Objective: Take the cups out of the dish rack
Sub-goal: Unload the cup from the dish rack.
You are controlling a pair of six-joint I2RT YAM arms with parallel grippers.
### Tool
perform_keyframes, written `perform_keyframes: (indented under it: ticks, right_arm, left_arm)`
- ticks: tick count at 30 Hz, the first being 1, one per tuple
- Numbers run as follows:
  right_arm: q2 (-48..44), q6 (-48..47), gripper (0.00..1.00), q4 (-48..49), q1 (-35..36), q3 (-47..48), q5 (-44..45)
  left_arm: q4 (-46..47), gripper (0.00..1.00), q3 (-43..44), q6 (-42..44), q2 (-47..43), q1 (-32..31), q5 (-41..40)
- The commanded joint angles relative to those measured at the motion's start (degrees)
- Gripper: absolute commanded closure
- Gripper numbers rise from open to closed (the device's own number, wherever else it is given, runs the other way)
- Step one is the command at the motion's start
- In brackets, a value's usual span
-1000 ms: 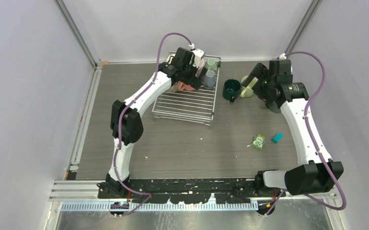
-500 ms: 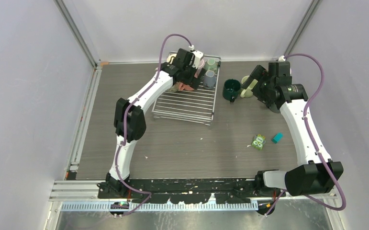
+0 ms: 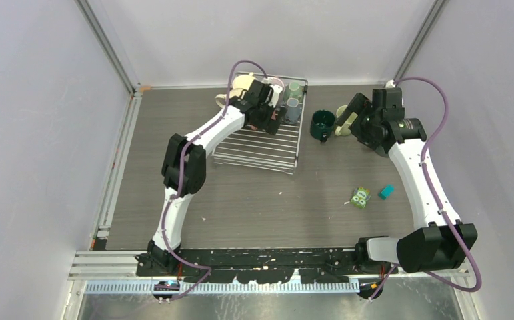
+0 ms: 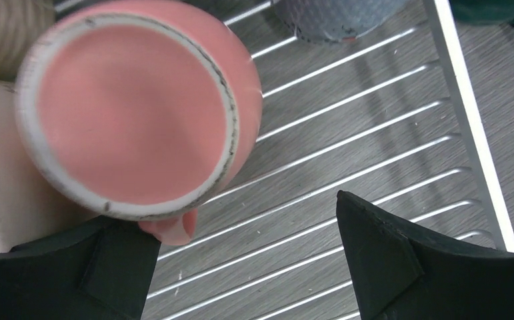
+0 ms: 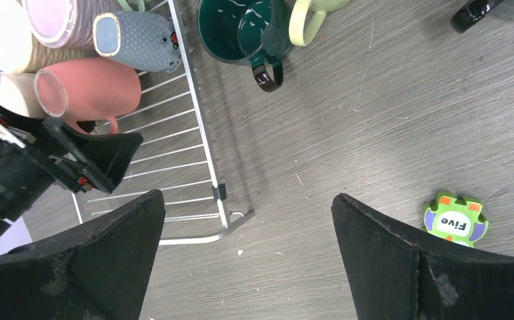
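The silver wire dish rack [image 3: 261, 143] lies at the table's back centre. A salmon pink mug [image 4: 131, 113] lies on its side in it, base toward the left wrist camera. My left gripper [image 4: 241, 220] is open just above the rack bars [image 4: 347, 133], and its left finger is next to the pink mug's handle. Grey [image 5: 137, 40], mauve [image 5: 67, 20] and cream [image 5: 4, 27] mugs crowd the rack's far end. A dark teal mug [image 3: 322, 125] and a pale green mug [image 3: 343, 123] stand on the table to the right of the rack. My right gripper [image 5: 247, 197] is open and empty above them.
A green toy block [image 3: 360, 197] and a small teal block [image 3: 387, 192] lie on the table at the right. Frame posts and walls close in the back and sides. The near half of the rack holds no mugs.
My left gripper has moved down toward the rack, uncovering a cream mug at the rack's back left. The right arm has barely moved.
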Motion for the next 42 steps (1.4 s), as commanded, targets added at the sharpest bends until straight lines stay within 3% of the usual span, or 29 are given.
perform_keyframes:
  ticks: [1, 5, 9, 17, 33, 42]
  right_arm:
    - [-1.1, 0.5, 0.00, 3.0, 0.5, -0.7, -2.1]
    - [-0.9, 0.6, 0.00, 3.3, 0.6, -1.0, -2.4]
    - [-0.9, 0.5, 0.00, 3.6, 0.6, -1.5, -2.4]
    - [-0.9, 0.6, 0.00, 4.2, 0.6, -1.9, -2.8]
    - [-0.7, 0.2, 0.00, 4.5, 0.9, -2.2, -3.0]
    - [-1.1, 0.0, 0.00, 4.5, 1.0, -2.6, -2.9]
  left_arm:
    - [3.8, 0.05, -3.3, -3.5, -4.4, -0.9, -1.1]
    - [3.1, 0.20, -3.1, -4.9, -3.3, -1.1, -5.5]
    - [1.9, 0.28, -2.1, -4.9, -1.9, -1.1, -8.3]
    - [1.1, 0.35, -0.9, -4.9, -0.2, -1.1, -13.1]
    - [5.5, 0.56, -2.3, -4.5, 2.0, -0.9, -15.0]
    - [6.8, 0.80, -1.8, -3.5, 2.9, -0.8, -15.4]
